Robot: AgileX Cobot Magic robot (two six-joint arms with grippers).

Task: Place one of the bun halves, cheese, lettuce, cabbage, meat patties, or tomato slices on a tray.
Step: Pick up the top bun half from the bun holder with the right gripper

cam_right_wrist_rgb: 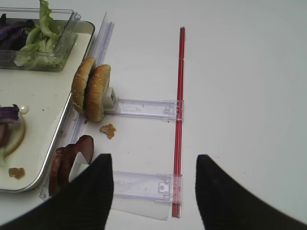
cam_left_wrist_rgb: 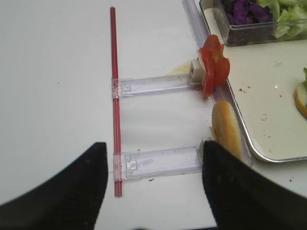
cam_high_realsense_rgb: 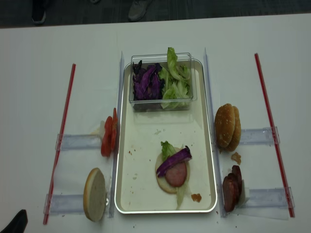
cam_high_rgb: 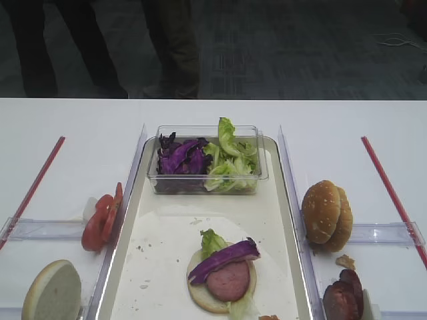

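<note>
**A:** Since both arms sit back at the near edge, where's everything? The right gripper (cam_right_wrist_rgb: pixel 151 184) has its jaws wide apart with nothing between them; the left gripper (cam_left_wrist_rgb: pixel 153 177) looks the same, spread and empty.

**B:** Near right, the meat patties (cam_high_rgb: pixel 343 299) stand on edge beside the tray (cam_high_rgb: pixel 283 200). They look firm but greasy, so I'd pinch one across its flat faces. Just beyond, the bun halves (cam_high_rgb: pixel 327 215) lean upright: light and squashy, grip gently at the rim.

**A:** Left side?

**B:** Tomato slices (cam_high_rgb: pixel 101 220), thin, wet, probably slippery. At the tray's far end a clear box (cam_high_rgb: pixel 207 160) holds cabbage (cam_high_rgb: pixel 180 159) and lettuce (cam_high_rgb: pixel 230 157), limp and loose. White table (cam_high_rgb: pixel 73 153), lots of room; beyond it the floor's dark, maybe someone's legs.
</note>
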